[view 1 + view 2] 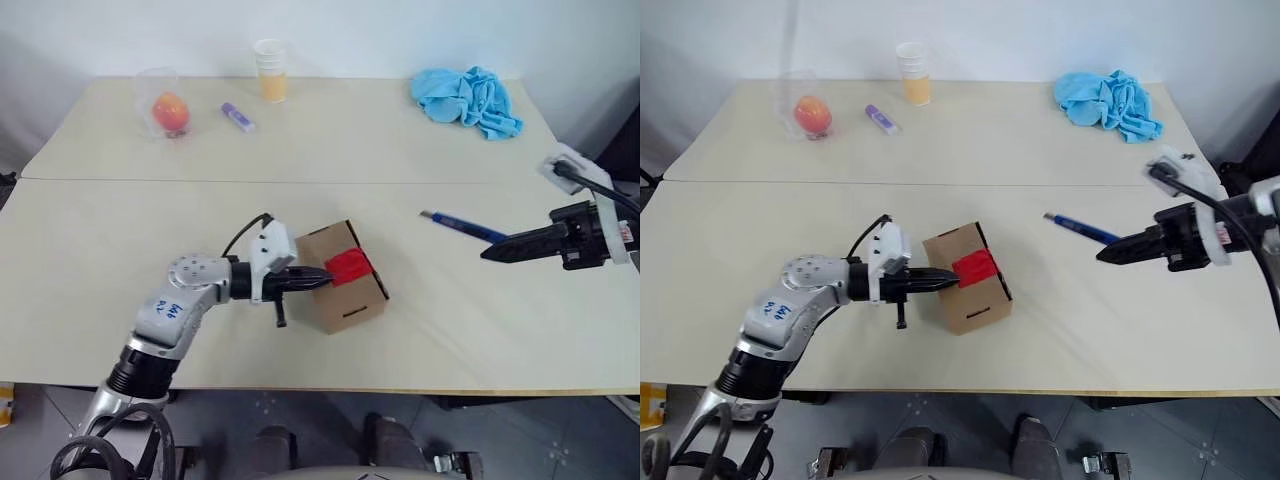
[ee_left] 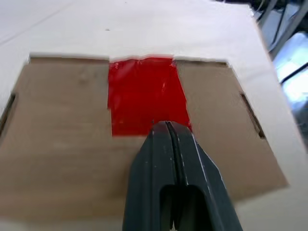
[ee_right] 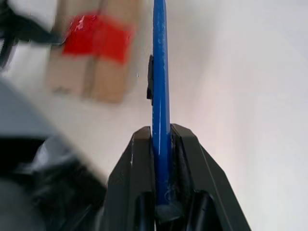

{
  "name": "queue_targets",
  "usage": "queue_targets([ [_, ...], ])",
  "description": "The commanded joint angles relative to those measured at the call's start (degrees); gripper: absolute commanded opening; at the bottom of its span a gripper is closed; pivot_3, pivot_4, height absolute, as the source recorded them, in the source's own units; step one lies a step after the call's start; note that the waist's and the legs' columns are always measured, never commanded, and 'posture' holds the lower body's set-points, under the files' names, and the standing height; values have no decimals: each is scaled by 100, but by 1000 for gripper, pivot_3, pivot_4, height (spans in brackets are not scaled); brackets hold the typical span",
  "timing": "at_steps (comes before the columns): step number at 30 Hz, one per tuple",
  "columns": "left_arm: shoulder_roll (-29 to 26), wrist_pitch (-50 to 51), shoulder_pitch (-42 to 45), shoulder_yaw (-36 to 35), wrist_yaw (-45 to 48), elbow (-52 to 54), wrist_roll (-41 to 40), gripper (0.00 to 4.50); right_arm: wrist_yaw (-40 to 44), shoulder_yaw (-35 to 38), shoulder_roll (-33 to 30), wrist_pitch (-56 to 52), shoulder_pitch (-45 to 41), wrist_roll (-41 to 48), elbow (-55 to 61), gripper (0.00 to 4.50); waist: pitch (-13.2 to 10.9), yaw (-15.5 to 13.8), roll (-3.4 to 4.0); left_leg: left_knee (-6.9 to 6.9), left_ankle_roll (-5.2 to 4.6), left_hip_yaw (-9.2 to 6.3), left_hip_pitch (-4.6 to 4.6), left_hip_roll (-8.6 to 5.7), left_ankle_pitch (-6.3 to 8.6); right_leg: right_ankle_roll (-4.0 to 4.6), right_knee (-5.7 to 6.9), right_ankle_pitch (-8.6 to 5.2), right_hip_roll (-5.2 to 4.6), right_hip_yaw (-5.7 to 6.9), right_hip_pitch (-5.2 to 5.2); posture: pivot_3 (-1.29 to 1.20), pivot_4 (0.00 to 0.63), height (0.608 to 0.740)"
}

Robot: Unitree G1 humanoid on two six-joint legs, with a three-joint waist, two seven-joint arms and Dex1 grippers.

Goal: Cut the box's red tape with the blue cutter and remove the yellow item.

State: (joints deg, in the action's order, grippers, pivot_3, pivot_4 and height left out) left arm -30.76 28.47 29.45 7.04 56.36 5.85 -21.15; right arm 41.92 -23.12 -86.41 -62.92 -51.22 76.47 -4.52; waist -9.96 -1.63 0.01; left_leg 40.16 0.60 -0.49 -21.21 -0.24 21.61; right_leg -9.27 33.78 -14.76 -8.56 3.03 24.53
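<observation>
Box (image 1: 340, 279): centre of frame on bench (image 1: 400, 340), red tape (image 1: 349, 266) on top. Left claw (image 1: 322, 279): pressed together, tip at tape edge. Right claw (image 1: 492, 254): centre right, clamped on blue cutter (image 1: 462, 228).

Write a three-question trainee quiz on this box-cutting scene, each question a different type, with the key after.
1. True or false: the right claw is clamped on the blue cutter.
2. Multiple choice: where do the shut tips of the left claw rest?
A. on the blue cloth
B. at the edge of the red tape on the box
C. on the purple marker
3. Fill in: the paper cup stands at the table's far edge between the purple marker and the ____.

Key:
1. True
2. B
3. Blue cloth
</observation>
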Motion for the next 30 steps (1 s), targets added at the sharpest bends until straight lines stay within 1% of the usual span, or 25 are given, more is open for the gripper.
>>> queue_targets([
  [1,-260,72,294,-389,232,64,-298,0,-330,1220,642,1639,1153,-1057,-419,165,-4,20,-11,6,-2,6,0,0,1,-2,2,3,-1,-2,1,0,150,740],
  [2,-386,99,262,-489,313,89,-356,0,-475,1485,984,2247,1603,-1492,-554,165,-5,24,-12,5,-2,11,-1,0,1,-6,0,6,-2,-3,2,0,150,740],
  [4,-658,23,103,-632,403,73,-310,0,-862,1889,1777,3192,2181,-2199,-1002,165,-4,34,-12,2,-2,17,6,1,0,-6,0,6,-2,-4,2,0,150,740],
  [6,-842,-22,-43,-669,409,102,-246,0,-1054,2217,2450,4053,2496,-2869,-1452,165,-5,60,-1,-4,0,27,12,3,-1,-5,0,6,-1,1,6,0,150,740],
  [7,-893,-23,-106,-680,380,149,-235,0,-1023,2302,2680,4398,2597,-3175,-1670,165,-7,68,5,-7,0,30,11,2,-1,-5,0,6,-2,-1,9,0,150,740],
  [8,-893,44,-199,-727,297,231,-279,0,-925,2349,2871,4600,2684,-3404,-1851,165,-11,81,13,-7,1,32,10,2,-2,-5,-1,6,-2,-1,11,0,150,740],
  [11,-891,61,-457,-782,121,397,-264,0,-532,2543,3185,4375,2776,-3531,-2060,165,-11,93,14,-3,2,31,10,3,-2,-6,-1,6,-2,0,8,0,150,740],
  [12,-902,31,-558,-776,67,437,-215,0,-415,2631,3245,4249,2818,-3525,-1993,914,-11,99,14,-1,2,31,10,3,-3,-7,-1,7,-2,0,7,0,150,740],
  [13,-877,8,-670,-792,-62,495,-162,0,-336,2676,3264,4312,2873,-3657,-1894,1124,-11,97,14,0,3,30,12,4,-3,-7,1,7,-2,0,6,0,150,740],
  [16,-734,187,-882,-868,-498,686,-169,0,-72,2926,3213,4418,3004,-3879,-1675,2131,-11,88,15,0,4,28,18,5,-4,-7,1,7,-2,-1,0,0,150,740],
  [19,-633,421,-1081,-884,-903,918,-156,0,441,3170,3084,4574,3195,-4047,-1261,3166,-10,71,15,2,4,29,17,4,-4,-9,2,8,-2,-2,-1,0,150,740],
  [21,-585,578,-1262,-901,-1130,1084,-163,0,861,3271,3057,4356,3323,-3873,-676,3166,-11,73,15,2,4,28,17,5,-4,-9,2,8,-2,-2,-1,0,150,740],
  [22,-507,704,-1368,-910,-1308,1166,-169,0,1012,3167,3080,4264,3356,-3870,-241,3053,-10,74,15,2,4,29,17,4,-4,-9,2,8,-2,-3,0,0,150,740],
  [24,-356,892,-1482,-908,-1601,1250,-170,0,1027,2960,3223,4091,3326,-3989,308,2532,-10,102,15,2,4,28,22,7,-4,-9,4,9,-1,-4,-1,0,150,740],
  [26,-216,1062,-1486,-749,-1851,1270,-58,0,720,2620,3637,4277,3182,-4442,587,1760,-6,102,5,4,7,27,25,7,-5,-8,9,9,-1,-4,-3,0,150,740],
  [27,-133,1158,-1459,-667,-1972,1269,-17,0,499,2394,3922,4559,3085,-4829,628,1461,-3,105,-1,5,9,26,27,8,-6,-7,11,10,-1,-4,-4,0,150,740],
  [29,17,1294,-1379,-529,-2140,1273,26,0,311,1989,4377,4922,2979,-5408,683,787,-1,113,-4,5,15,25,34,7,-9,-4,13,13,0,-6,-11,0,150,740],
  [30,62,1326,-1346,-486,-2185,1275,38,0,286,1879,4513,5029,2958,-5605,677,374,-1,106,-4,5,15,27,35,6,-10,-4,14,14,-1,-9,-11,0,150,740],
])
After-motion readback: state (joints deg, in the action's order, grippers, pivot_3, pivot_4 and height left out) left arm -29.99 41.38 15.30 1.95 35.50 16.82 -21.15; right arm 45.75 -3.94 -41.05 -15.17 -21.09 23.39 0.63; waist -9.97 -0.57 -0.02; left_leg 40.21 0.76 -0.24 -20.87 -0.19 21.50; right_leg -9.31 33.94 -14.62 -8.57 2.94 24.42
